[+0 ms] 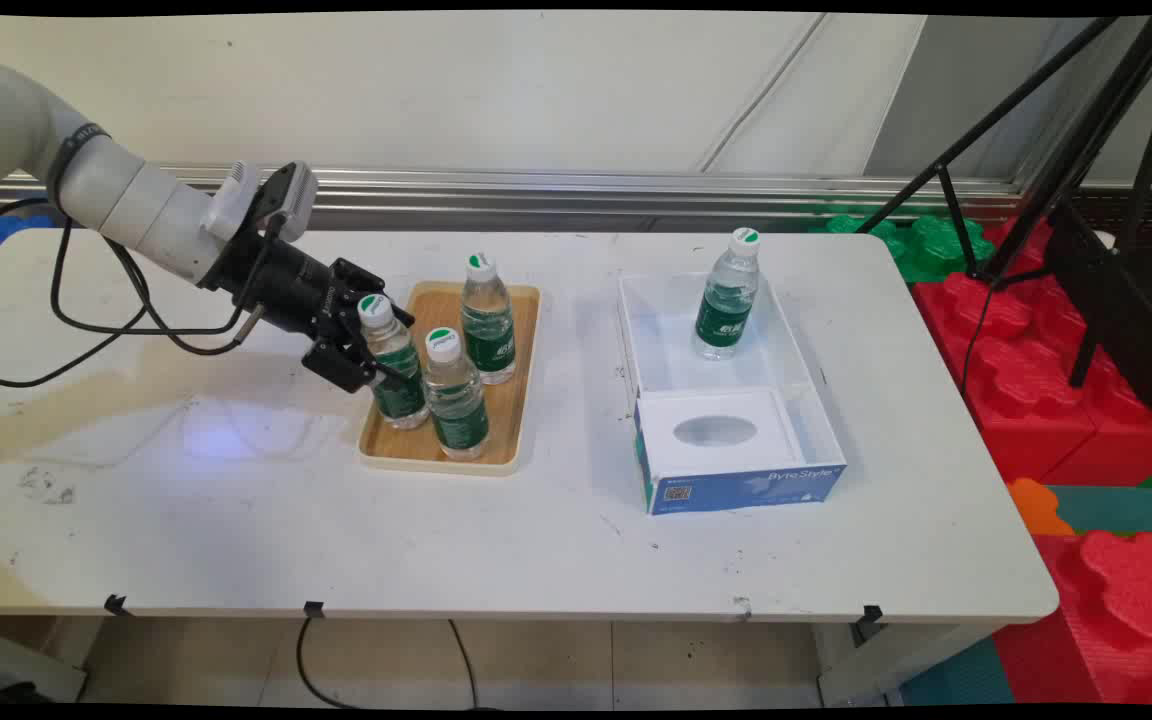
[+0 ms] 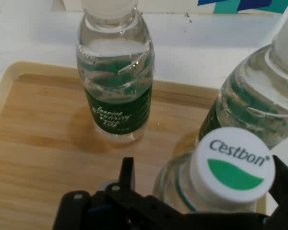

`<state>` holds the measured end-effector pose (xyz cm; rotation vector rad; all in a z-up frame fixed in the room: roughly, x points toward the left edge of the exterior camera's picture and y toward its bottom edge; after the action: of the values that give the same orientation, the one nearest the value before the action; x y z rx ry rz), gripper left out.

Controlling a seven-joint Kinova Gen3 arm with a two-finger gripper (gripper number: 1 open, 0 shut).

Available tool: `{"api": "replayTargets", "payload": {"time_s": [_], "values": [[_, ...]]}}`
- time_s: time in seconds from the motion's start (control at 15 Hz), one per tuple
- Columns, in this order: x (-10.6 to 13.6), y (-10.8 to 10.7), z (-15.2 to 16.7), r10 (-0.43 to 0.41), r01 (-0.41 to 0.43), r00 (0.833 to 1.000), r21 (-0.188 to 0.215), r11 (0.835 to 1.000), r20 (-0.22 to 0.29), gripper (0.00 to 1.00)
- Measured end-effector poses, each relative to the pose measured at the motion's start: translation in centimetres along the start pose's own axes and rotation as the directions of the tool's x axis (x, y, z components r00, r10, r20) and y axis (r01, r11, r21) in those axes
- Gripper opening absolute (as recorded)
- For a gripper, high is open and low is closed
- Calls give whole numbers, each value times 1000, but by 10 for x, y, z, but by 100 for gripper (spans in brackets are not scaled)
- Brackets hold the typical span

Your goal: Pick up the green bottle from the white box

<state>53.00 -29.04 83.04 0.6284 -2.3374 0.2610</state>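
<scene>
A wooden tray holds three upright water bottles with green labels and white caps. My gripper comes in from the left, open, with its fingers on either side of the left bottle; I see a gap on the bottle's left side. In the hand view, that bottle's cap sits between the fingers of the gripper. The front bottle stands close beside it. The back bottle stands apart on the tray.
To the right, a white open box holds a fourth upright bottle at its far end and a blue-and-white carton at its near end. Black cables hang from the arm. Red foam blocks and a tripod stand beyond the table's right edge.
</scene>
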Motion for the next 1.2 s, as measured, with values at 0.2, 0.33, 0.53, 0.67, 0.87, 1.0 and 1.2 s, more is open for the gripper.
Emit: {"api": "replayTargets", "payload": {"time_s": [0.2,0.33,0.53,0.67,0.87,1.0,1.2], "values": [[2,0,-5,-5,5,1000,3,1000,-7,100],[4,0,-11,-6,6,1000,5,1000,-11,100],[8,1,-24,-6,6,1000,11,1000,-18,100],[11,1,-34,-5,5,1000,15,1000,-20,100],[16,5,-56,-3,4,1000,18,1000,-24,100],[21,8,-68,-5,5,1000,20,1000,-31,100],[30,15,-89,-12,13,999,17,1000,-52,100]]}}
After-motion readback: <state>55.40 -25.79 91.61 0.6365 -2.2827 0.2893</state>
